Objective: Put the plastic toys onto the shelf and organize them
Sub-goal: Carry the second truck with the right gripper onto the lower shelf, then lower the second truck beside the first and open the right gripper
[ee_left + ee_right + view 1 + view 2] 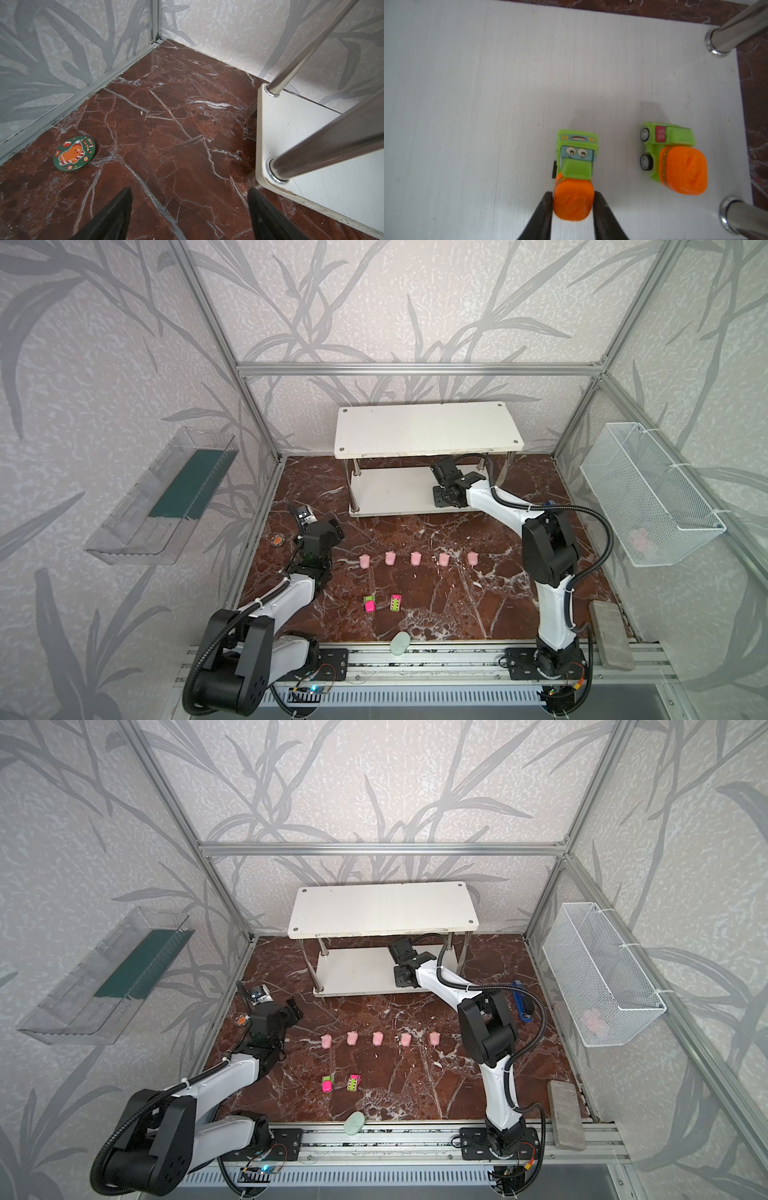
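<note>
The white shelf stands at the back of the brown marble floor. My right arm reaches under its top board. In the right wrist view my right gripper is shut on an orange and green toy car resting upright on the lower board. A second orange car stands on its wheels beside it. Several pink pigs stand in a row on the floor, with two pink cars in front of them. My left gripper hangs open and empty over bare floor by the shelf's left end.
A round Christmas badge lies near the left wall. A mint oval object sits at the front edge, a grey block at front right, and a blue object behind my right arm. A wire basket and a clear tray hang on the side walls.
</note>
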